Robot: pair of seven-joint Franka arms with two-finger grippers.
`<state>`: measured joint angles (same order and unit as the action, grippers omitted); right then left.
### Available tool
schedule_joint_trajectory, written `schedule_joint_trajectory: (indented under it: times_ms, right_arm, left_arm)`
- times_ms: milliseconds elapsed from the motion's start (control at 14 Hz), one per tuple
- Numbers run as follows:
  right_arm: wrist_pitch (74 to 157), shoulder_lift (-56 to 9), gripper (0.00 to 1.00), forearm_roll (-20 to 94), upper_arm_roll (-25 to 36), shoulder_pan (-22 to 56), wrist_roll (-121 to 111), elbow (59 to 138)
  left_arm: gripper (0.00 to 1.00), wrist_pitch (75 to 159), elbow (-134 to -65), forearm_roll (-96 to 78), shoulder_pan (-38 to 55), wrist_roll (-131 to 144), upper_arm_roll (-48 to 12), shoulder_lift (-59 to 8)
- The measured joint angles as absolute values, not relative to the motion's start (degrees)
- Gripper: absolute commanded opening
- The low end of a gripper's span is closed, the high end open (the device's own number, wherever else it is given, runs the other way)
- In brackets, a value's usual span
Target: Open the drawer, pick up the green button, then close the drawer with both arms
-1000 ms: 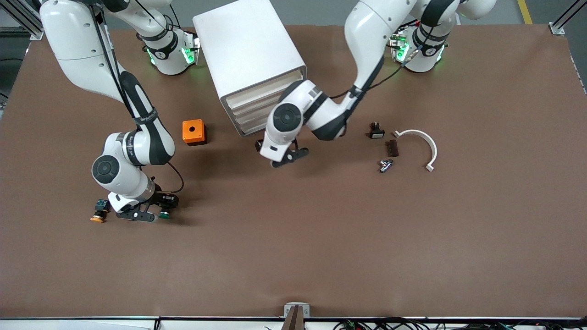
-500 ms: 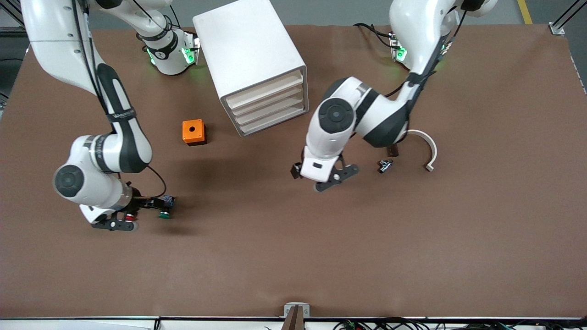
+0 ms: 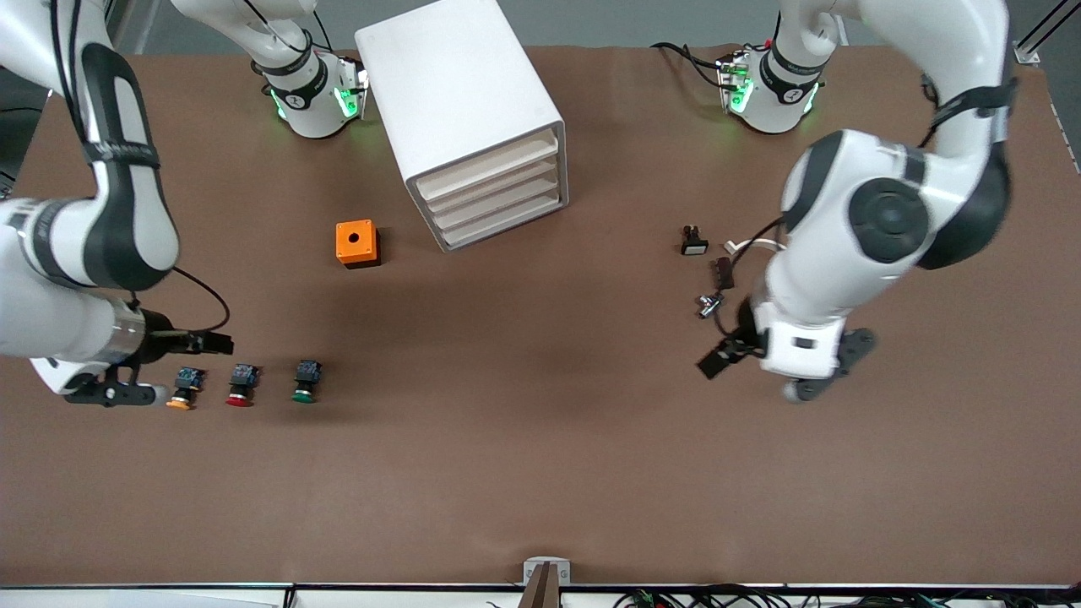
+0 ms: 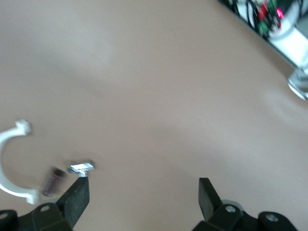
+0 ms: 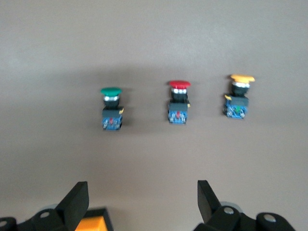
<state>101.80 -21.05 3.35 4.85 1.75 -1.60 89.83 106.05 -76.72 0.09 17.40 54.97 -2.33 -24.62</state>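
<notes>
The white cabinet (image 3: 460, 93) stands at the back with three alike drawer (image 3: 498, 196) fronts, all pushed in. The green-capped button (image 3: 304, 382) (image 5: 111, 107) lies on the table, nearer to the front camera than the orange box (image 3: 357, 243), with nothing holding it. My right gripper (image 3: 114, 394) (image 5: 142, 192) is open and empty, over the table past the orange-capped button, at the right arm's end. My left gripper (image 3: 823, 367) (image 4: 143, 190) is open and empty over bare table at the left arm's end, near the small parts.
A red-capped button (image 3: 241, 387) and an orange-capped button (image 3: 181, 390) lie in a row with the green one. A small black part (image 3: 693, 241), a brown piece (image 3: 722, 272), a metal piece (image 3: 709, 304) and a white curved clip (image 4: 7, 159) lie by the left arm.
The right gripper opened, left the green button on the table and drew away toward its end. The left arm swung from the cabinet front out to the left arm's end.
</notes>
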Motion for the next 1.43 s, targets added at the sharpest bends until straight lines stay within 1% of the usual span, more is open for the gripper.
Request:
schedule_joint_trajectory:
  times_ms: [71, 214, 357, 500, 857, 1071, 1286, 1429]
  right_arm:
    - [98.8, -19.3, 1.00, 3.1, 4.9, 1.7, -1.6, 88.4]
    - [95.3, -15.8, 1.00, 3.0, 5.0, 1.6, -1.6, 87.0]
    - [94.7, -13.7, 1.00, 3.0, 5.2, 1.4, -1.6, 86.9]
    - [94.6, -12.5, 1.00, 3.0, 5.2, 0.8, -1.7, 86.9]
    - [92.9, -10.8, 1.00, 2.7, 5.1, 0.5, -1.8, 86.9]
    - [92.2, -10.8, 1.00, 2.5, 5.0, 0.5, -1.8, 86.9]
    - [92.2, -10.8, 1.00, 2.2, 5.0, 0.5, -1.8, 86.8]
    - [92.2, -10.7, 1.00, 1.6, 5.0, 0.5, -1.8, 86.7]
  left_arm:
    - [1.00, 105.6, -76.7, 2.2, 16.0, 53.7, -2.3, -23.7]
    - [1.00, 105.4, -76.7, 5.4, 13.7, 50.6, -2.3, -22.0]
    - [1.00, 103.4, -76.7, 5.9, 11.6, 46.5, -2.3, -20.1]
    - [1.00, 98.3, -76.7, 5.9, 9.2, 38.5, -2.3, -17.8]
    - [1.00, 90.9, -76.6, 5.9, 3.6, 19.4, -1.6, -10.4]
    - [1.00, 87.1, -76.7, 5.9, -0.6, 11.9, -1.5, -7.3]
    - [1.00, 82.3, -76.7, 5.9, -1.0, 10.4, -1.5, -5.0]
    - [1.00, 81.2, -76.8, 5.4, -0.9, 10.4, -1.7, -4.0]
